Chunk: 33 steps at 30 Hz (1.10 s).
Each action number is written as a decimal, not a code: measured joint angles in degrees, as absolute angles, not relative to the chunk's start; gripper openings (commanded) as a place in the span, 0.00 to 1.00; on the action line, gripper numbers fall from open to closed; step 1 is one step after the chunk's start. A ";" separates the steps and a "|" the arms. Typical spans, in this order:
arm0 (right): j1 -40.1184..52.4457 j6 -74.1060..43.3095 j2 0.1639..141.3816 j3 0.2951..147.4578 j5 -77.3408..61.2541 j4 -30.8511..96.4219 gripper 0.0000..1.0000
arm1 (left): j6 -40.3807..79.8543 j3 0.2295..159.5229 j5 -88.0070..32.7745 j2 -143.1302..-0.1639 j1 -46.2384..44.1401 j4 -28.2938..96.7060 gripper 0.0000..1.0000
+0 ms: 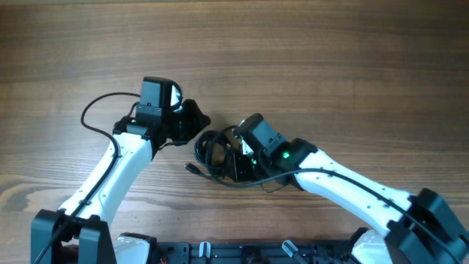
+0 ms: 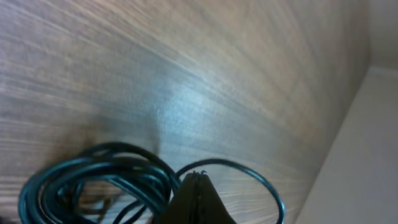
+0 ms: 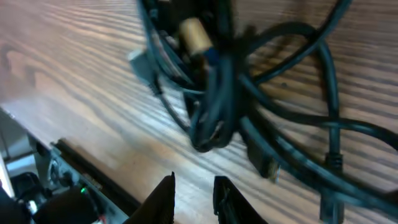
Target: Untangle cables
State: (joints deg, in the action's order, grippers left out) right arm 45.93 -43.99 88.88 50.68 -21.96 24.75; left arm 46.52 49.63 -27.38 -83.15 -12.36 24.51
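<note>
Left fingers (image 2: 186, 202) are clenched just beside the cables (image 2: 112, 160); right fingers (image 3: 163, 199) are slightly parted, cables just ahead.

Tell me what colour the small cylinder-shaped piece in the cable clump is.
Tan, almost gold. The cylinder shows best in the right wrist view, among the black cables.

looks like a robot lab bench to me, just a bare wood-grain table (image 1: 293, 44) with a white left arm (image 1: 110, 176) and right arm (image 1: 352, 187) based at a black rail (image 1: 242, 253) along its edge, plain pale wall (image 2: 367, 155) beside it
</note>
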 measured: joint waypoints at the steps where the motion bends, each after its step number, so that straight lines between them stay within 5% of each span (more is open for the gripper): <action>1: 45.93 -44.56 90.04 50.68 -21.71 23.92 0.25 | 46.52 49.63 -26.98 -83.15 -12.86 24.86 0.04; 9: 42.41 -44.14 96.68 50.68 -18.83 17.34 0.24 | 46.50 49.63 -20.78 -85.71 -17.17 25.39 0.04; 19: 33.26 -24.91 96.97 59.11 -16.43 23.53 0.28 | 46.59 49.63 -17.80 -91.79 -17.63 21.61 0.04; 26: 35.59 -15.84 97.21 71.72 -16.43 40.38 0.36 | 46.61 49.63 -17.80 -92.29 -17.63 21.17 0.04; 33: 42.41 -15.11 102.26 71.61 -11.31 39.97 0.35 | 46.63 49.65 -17.80 -95.81 -17.63 19.84 0.04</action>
State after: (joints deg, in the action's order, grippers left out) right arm 42.41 -15.11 102.26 71.61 -11.31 39.97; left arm 46.63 49.65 -17.80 -95.81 -17.63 19.84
